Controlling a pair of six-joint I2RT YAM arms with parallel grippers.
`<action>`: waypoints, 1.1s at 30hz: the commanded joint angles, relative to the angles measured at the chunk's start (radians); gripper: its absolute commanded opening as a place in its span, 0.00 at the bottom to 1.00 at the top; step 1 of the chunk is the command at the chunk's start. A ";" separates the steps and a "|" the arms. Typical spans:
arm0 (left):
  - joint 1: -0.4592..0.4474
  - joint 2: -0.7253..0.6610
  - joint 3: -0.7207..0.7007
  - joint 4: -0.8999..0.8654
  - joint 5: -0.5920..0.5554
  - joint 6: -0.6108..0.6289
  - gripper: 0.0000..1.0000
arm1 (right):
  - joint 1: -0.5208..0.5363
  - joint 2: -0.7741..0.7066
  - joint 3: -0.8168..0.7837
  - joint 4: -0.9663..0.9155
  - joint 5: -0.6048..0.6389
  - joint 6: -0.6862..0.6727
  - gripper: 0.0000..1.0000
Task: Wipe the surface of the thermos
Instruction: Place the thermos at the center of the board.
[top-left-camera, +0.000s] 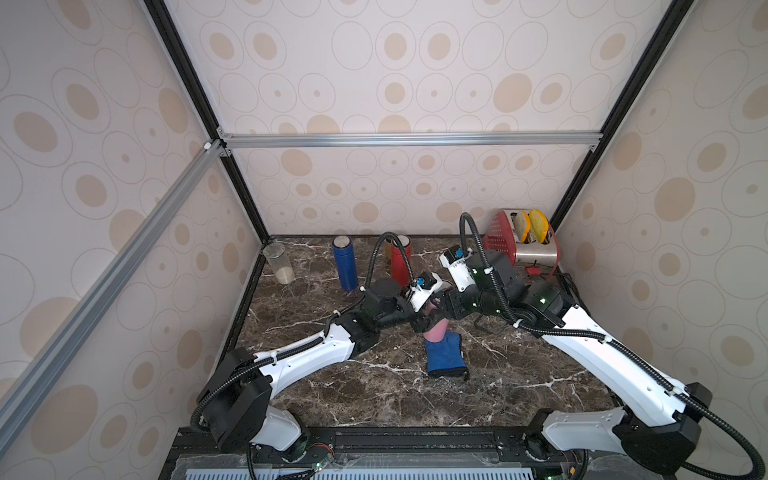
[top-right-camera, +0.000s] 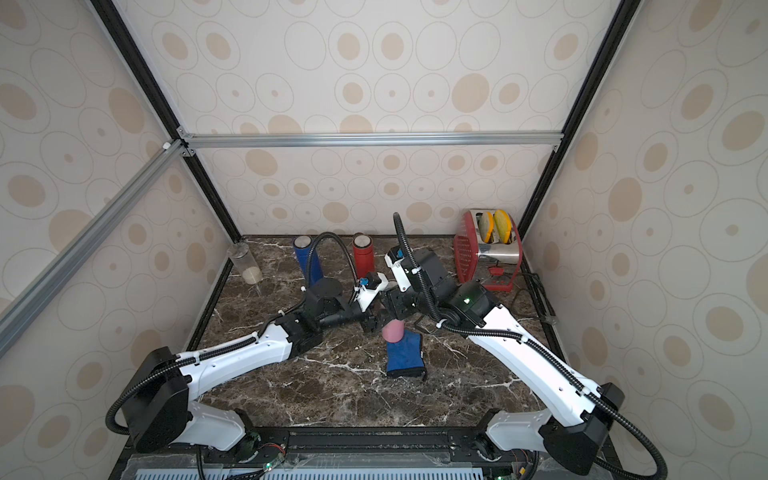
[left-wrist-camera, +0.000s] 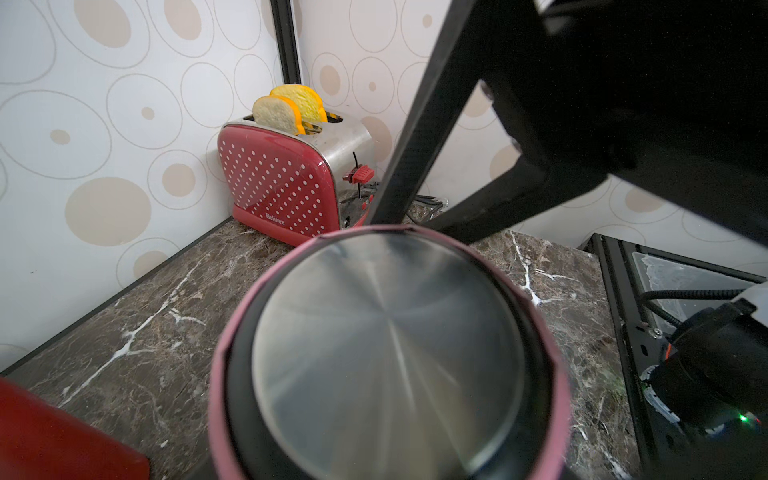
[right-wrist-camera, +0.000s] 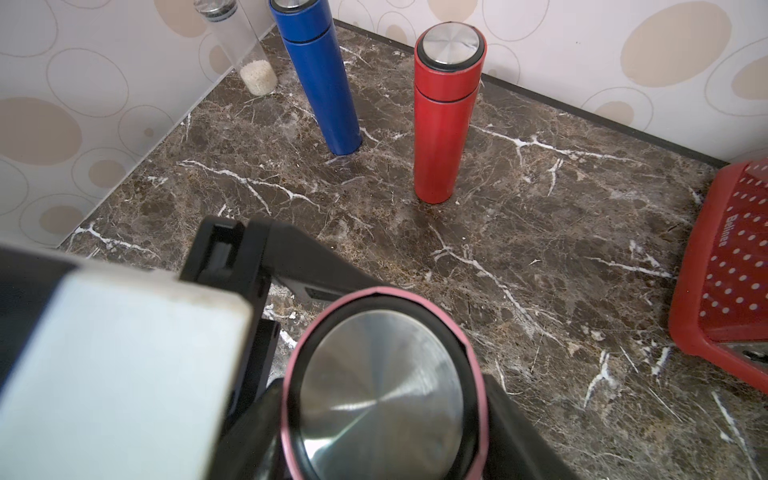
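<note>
A pink thermos (top-left-camera: 437, 331) with a steel lid is held above mid-table, in both top views. Its lid fills the left wrist view (left-wrist-camera: 386, 357), where my left gripper's jaws are hidden. In a top view the left gripper (top-left-camera: 424, 320) reaches it from the left. One left finger (right-wrist-camera: 307, 274) lies against the thermos rim in the right wrist view. My right gripper (right-wrist-camera: 382, 415) is shut on the thermos, a black finger (right-wrist-camera: 515, 419) pressed to each side. A blue cloth (top-left-camera: 445, 356) lies on the table below the thermos base, with no gripper holding it.
A blue thermos (top-left-camera: 345, 264) and a red thermos (top-left-camera: 401, 262) stand at the back. A clear jar (top-left-camera: 279, 262) with rice is in the back left corner. A red toaster (top-left-camera: 521, 241) with bread slices fills the back right corner, its cable trailing along the right wall.
</note>
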 joint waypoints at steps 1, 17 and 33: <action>-0.015 -0.035 0.067 0.018 0.028 0.021 0.51 | 0.003 -0.020 -0.005 0.066 0.037 -0.007 0.10; -0.015 -0.023 0.082 -0.002 0.030 0.022 0.68 | 0.003 -0.044 -0.003 0.081 0.059 -0.022 0.00; -0.015 -0.017 0.076 -0.039 0.008 0.015 0.99 | 0.001 -0.068 -0.011 0.080 0.132 -0.028 0.00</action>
